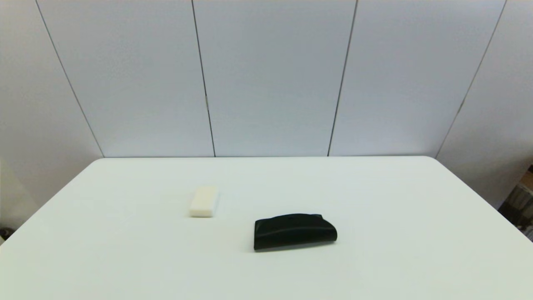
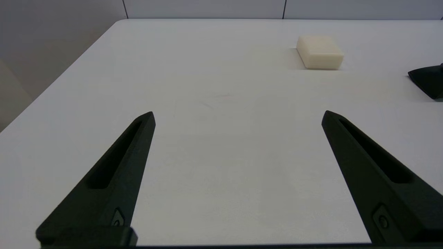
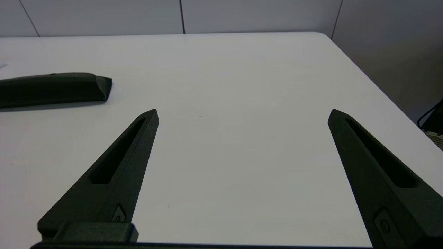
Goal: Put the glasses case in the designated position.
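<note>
The matte black glasses case point(image 1: 295, 231) lies flat on the white table point(image 1: 374, 200), a little right of centre. One end of it shows in the left wrist view point(image 2: 428, 82), and its length shows in the right wrist view point(image 3: 53, 89). Neither arm appears in the head view. My left gripper point(image 2: 238, 116) is open over bare table near the front left, well short of the case. My right gripper point(image 3: 243, 114) is open too, over bare table to the right of the case. Nothing sits between either pair of fingers.
A small cream-white rectangular block point(image 1: 204, 201) rests left of and slightly behind the case; it also shows as the block point(image 2: 319, 52) in the left wrist view. Grey wall panels stand behind the table. The table's right edge point(image 3: 377, 90) runs near my right gripper.
</note>
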`<state>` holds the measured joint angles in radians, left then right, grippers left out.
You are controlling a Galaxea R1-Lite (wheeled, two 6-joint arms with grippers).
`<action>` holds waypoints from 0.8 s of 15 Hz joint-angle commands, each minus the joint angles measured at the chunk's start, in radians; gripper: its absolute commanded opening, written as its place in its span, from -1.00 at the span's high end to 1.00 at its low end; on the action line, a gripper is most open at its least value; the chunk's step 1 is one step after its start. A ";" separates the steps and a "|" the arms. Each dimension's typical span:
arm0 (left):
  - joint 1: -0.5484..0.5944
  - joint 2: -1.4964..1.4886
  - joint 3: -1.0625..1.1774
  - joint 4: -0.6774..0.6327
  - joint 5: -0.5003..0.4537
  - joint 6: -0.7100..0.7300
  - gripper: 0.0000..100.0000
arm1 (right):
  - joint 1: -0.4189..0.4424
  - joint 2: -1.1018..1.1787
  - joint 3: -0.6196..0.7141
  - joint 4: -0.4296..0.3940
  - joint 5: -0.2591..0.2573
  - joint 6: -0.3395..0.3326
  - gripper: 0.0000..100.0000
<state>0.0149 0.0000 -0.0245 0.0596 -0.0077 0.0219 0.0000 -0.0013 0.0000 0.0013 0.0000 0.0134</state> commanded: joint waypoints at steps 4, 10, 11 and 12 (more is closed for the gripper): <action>0.000 0.002 0.000 0.000 0.000 0.000 -1.00 | 0.000 0.001 0.000 0.000 0.000 0.000 -1.00; 0.000 0.008 -0.015 0.028 -0.006 0.015 -1.00 | 0.000 0.001 0.000 0.000 0.000 0.000 -1.00; 0.000 0.040 -0.055 0.055 -0.005 0.015 -1.00 | 0.000 0.001 0.000 0.000 0.000 0.000 -1.00; 0.000 0.081 -0.100 0.066 0.000 0.012 -1.00 | 0.000 0.001 0.000 0.000 0.000 0.000 -1.00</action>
<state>0.0149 0.0130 -0.0570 0.1030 -0.0119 0.0364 0.0000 -0.0013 0.0000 0.0017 0.0000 0.0143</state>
